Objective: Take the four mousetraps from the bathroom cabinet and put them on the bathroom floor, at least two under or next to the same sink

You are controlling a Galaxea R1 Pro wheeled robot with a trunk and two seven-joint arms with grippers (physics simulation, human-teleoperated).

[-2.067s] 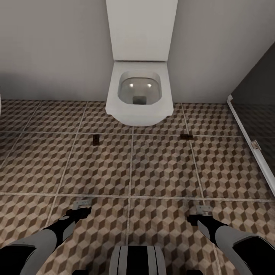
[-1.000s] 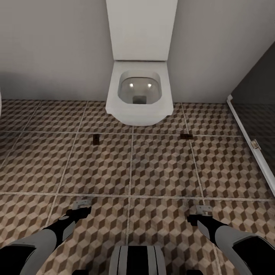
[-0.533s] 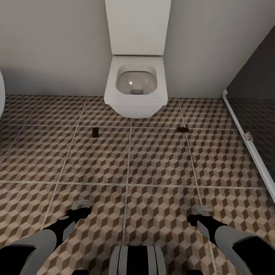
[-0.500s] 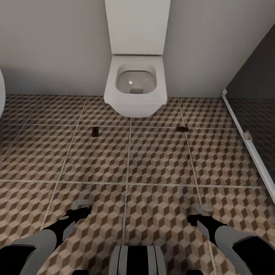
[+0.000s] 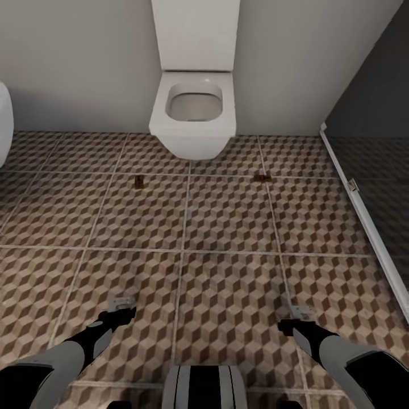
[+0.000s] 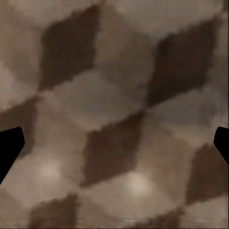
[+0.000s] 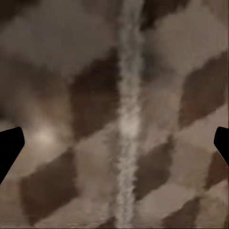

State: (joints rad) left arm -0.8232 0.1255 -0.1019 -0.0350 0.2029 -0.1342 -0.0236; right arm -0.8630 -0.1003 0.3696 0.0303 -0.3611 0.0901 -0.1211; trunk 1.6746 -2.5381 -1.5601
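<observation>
Two small dark brown mousetraps lie on the cube-patterned bathroom floor [image 5: 227, 227] in front of the toilet, one to its left [image 5: 139, 181] and one to its right [image 5: 262, 178]. The other two mousetraps and the cabinet are out of view. My left gripper [image 5: 121, 307] hangs low over the tiles near me, well short of the traps. My right gripper [image 5: 301, 313] hangs just as low on the other side. In the wrist views the left gripper [image 6: 114, 148] and right gripper [image 7: 114, 148] are both open, with bare tile between the fingers.
A white wall-hung toilet [image 5: 193, 113] stands against the grey back wall. A white rounded fixture [image 5: 4, 122] shows at the left edge. A dark partition with a white frame [image 5: 363, 213] runs along the right side.
The whole picture has shifted: the camera has backed away, so the toilet and both traps sit higher and smaller. The arms hold the same pose, and the traps stay in place on the tiles.
</observation>
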